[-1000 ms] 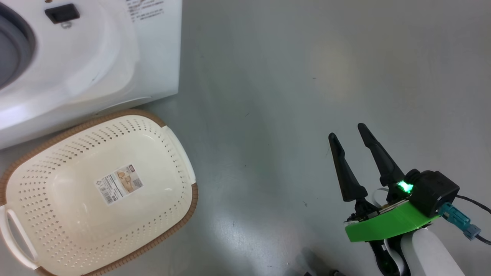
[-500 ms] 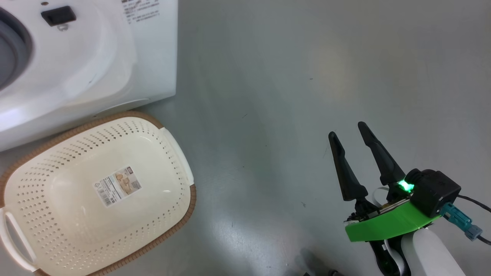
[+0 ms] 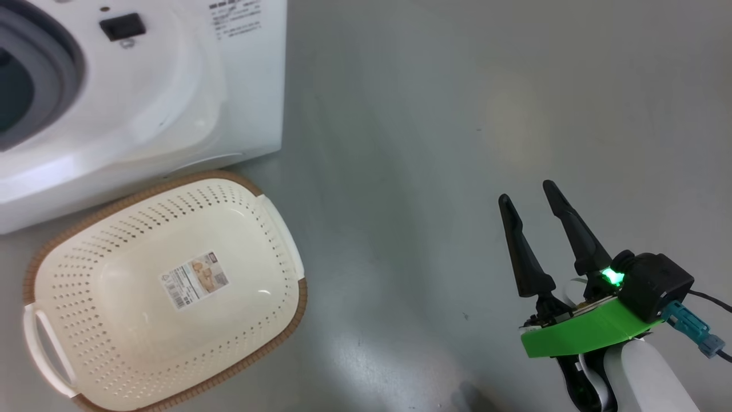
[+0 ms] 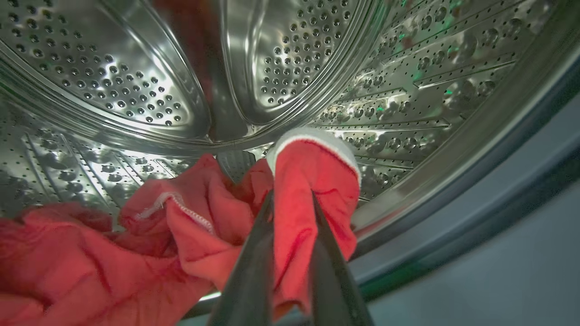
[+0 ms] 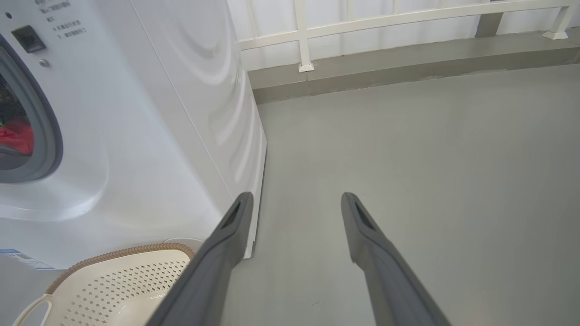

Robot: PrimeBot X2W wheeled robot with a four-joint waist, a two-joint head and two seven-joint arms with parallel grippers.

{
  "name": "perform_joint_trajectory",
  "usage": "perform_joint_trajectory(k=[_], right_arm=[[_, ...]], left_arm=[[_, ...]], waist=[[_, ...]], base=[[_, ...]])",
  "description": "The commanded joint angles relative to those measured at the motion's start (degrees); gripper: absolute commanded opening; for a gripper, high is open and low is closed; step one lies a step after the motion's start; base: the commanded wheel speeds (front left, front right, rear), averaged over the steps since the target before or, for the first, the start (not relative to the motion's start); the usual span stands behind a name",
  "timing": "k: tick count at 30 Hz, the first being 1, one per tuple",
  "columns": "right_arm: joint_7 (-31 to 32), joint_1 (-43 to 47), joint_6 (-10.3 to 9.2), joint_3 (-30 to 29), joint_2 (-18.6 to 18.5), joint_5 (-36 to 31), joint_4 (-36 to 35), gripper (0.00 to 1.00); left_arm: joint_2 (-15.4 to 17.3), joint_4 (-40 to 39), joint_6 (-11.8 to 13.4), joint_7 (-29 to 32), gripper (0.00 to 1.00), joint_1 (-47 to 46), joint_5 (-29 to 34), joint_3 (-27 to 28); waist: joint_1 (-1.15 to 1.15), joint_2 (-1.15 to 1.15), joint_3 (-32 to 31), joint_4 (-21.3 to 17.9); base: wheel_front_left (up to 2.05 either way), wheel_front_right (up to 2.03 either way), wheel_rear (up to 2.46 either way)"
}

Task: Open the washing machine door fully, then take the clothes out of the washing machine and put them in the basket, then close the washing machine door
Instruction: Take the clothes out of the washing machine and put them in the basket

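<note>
The grey floor (image 3: 457, 114) takes up most of the head view. The washing machine (image 3: 171, 114) stands on it at the upper left, white, with a grey gasket (image 3: 67, 74) ringing its opening. To the right of the opening is a small black latch slot (image 3: 122, 26), and beside that a few lines of small print (image 3: 235, 11), too fine to read. In the right wrist view a blue label (image 5: 20, 258) sits at the machine's base, its writing also illegible.

Inside, the perforated steel drum (image 4: 136, 68) holds the clothes (image 4: 136, 244), red fabric with white trim heaped on the drum's lower side.

The basket (image 3: 166, 240) lies on the floor just in front of the machine, cream with a brown rim, nothing in it. On its bottom is a sticker (image 3: 194, 280) with a barcode and a small picture; the text cannot be made out.

The left gripper (image 4: 292, 194) is inside the drum, its fingers closed on a raised fold of the clothes, the white-edged tip of the fold standing up beyond the fingertips.

The right gripper (image 3: 526, 190) hangs over bare floor well to the right of the basket, fingers spread apart and holding nothing.
</note>
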Motion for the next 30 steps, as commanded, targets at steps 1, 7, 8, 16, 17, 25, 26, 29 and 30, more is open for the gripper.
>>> perform_joint_trajectory(k=[1,7,8,16,17,25,26,29,30], right_arm=[[-0.36,1.45,0.36,0.77,-0.4,-0.87,-0.86,1.0],[-0.36,1.99,0.36,0.22,-0.4,-1.75,-0.27,1.0],[-0.36,2.09,0.36,0.08,-0.4,-1.88,-0.18,1.0],[-0.36,3.15,0.36,-1.47,-0.4,-2.87,0.47,1.0],[-0.36,3.26,0.36,-1.62,-0.4,-2.97,0.61,1.0],[-0.36,4.45,0.36,-3.22,-0.4,-3.39,1.06,1.0],[-0.36,4.61,0.36,-3.4,-0.4,-3.39,1.13,1.0],[-0.36,5.03,0.36,-4.08,-0.4,-3.46,1.26,1.0],[-0.36,5.15,0.36,-4.3,-0.4,-3.48,1.27,1.0]], left_arm=[[2.09,-1.8,0.09,-0.29,0.0,2.09,1.58,3.44],[-1.5,-5.39,0.09,-0.29,0.0,6.82,5.61,12.18],[-2.32,-6.37,0.09,-0.29,0.0,7.84,6.3,14.06],[-8.4,-14.97,0.09,-0.29,0.0,16.06,11.59,24.37],[-9.12,-16.05,0.09,-0.29,0.0,17.0,12.19,25.22],[-14.32,-25.02,0.09,-0.29,0.0,24.37,14.62,29.97],[-14.82,-26.08,0.09,-0.29,0.0,25.28,14.7,30.52],[-15.89,-29.19,0.09,-0.29,0.0,28.12,16.08,30.88],[-16.18,-30.23,0.09,-0.29,0.0,29.03,16.78,30.86]], waist=[[0.0,0.0,-1.37,1.07],[0.0,0.0,-3.78,2.59],[0.0,0.0,-4.24,2.91],[0.0,0.0,-8.21,5.51],[0.0,0.0,-8.71,5.78],[0.0,0.0,-12.02,8.27],[0.0,0.0,-12.39,8.49],[0.0,0.0,-13.34,9.29],[0.0,0.0,-13.64,9.56]], base=[[0.0,0.0,0.0],[0.0,0.0,0.0],[0.0,0.0,0.0],[0.0,0.0,0.0],[0.0,0.0,0.0],[0.0,0.0,0.0],[0.0,0.0,0.0],[0.0,0.0,0.0],[0.0,0.0,0.0]])
